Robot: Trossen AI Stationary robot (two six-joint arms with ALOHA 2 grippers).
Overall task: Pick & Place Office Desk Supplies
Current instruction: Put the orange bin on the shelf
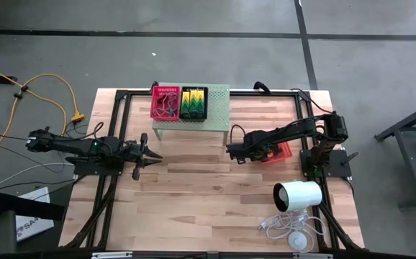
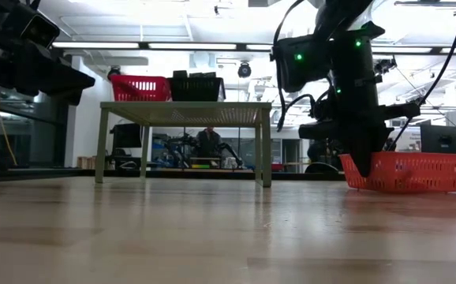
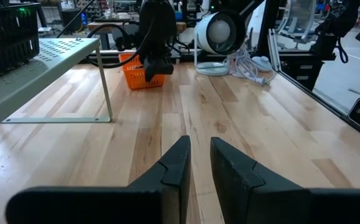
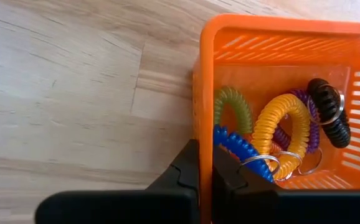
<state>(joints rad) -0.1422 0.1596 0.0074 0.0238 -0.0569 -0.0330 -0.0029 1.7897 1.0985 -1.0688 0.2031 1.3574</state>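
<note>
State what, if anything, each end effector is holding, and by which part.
The right end effector is shut on the orange mesh tray, pinching its side wall at the rim. The left end effector holds nothing; it hovers over bare table.

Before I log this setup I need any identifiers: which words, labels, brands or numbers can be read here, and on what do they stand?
Nothing can be read.
White sheet beside the table's left edge: dark printed band, too blurred to read.
Orange tray, red tray, black tray, green stand, white cylinder: no visible lettering.
</note>
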